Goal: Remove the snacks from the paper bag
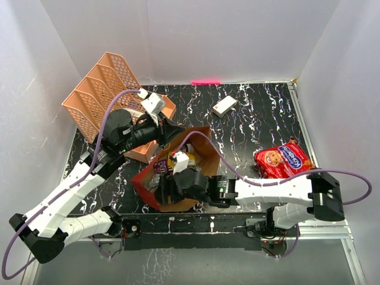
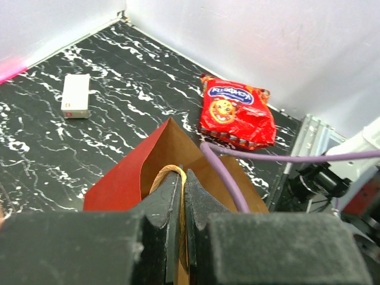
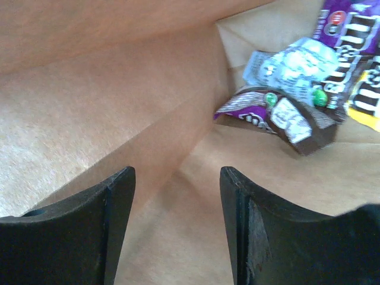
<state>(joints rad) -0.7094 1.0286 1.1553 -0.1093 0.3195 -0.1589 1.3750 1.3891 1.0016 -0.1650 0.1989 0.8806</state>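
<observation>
The paper bag [image 1: 205, 151], dark red outside and brown inside, lies open in the middle of the table. My left gripper [image 1: 177, 130] is shut on its rim and cord handle [image 2: 169, 172]; the left wrist view shows the jaws pinching them [image 2: 181, 187]. My right gripper [image 1: 169, 187] is inside the bag, open and empty [image 3: 177, 178]. Small snacks lie at the bag's far end beyond the fingertips: a dark brown wrapper [image 3: 288, 116], a silvery one [image 3: 291, 65], purple and yellow ones [image 3: 356, 53]. The red cookie packet [image 1: 284, 160] lies outside on the table, also in the left wrist view [image 2: 234, 113].
A small white box [image 1: 224, 105] lies at the back of the table, also in the left wrist view [image 2: 76, 95]. The peach lattice tray [image 1: 101, 89] stands at the back left, close to the left arm. White walls enclose the table. The right arm's purple cable [image 2: 222, 175] crosses the bag mouth.
</observation>
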